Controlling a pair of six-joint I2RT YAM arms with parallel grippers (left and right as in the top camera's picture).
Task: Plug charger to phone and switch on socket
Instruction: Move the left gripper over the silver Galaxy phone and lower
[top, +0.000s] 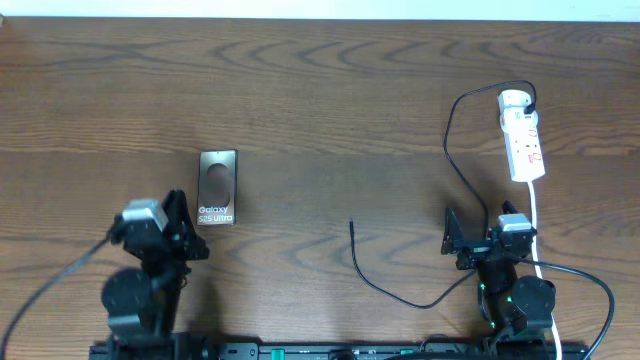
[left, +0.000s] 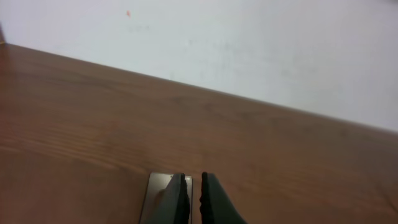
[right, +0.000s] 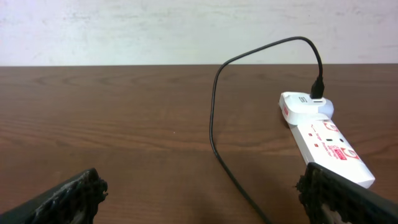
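The phone (top: 217, 187) lies flat at centre left, its "Galaxy" lettering facing up. My left gripper (top: 182, 208) is shut and empty, just left of the phone and near its front end. In the left wrist view the phone (left: 159, 191) shows behind the shut fingers (left: 194, 186). The charger cable (top: 400, 296) lies loose, its free tip (top: 351, 223) at centre. Its other end is plugged into the far end of the white socket strip (top: 524, 135). My right gripper (top: 478, 222) is wide open (right: 200, 186) over the cable (right: 214, 124), with the socket (right: 326, 143) ahead on the right.
The socket's white cord (top: 536, 225) runs down past my right arm toward the front edge. Thick black robot cables (top: 590, 285) loop at the front right and front left (top: 50, 290). A white wall (right: 186, 31) borders the table's far edge.
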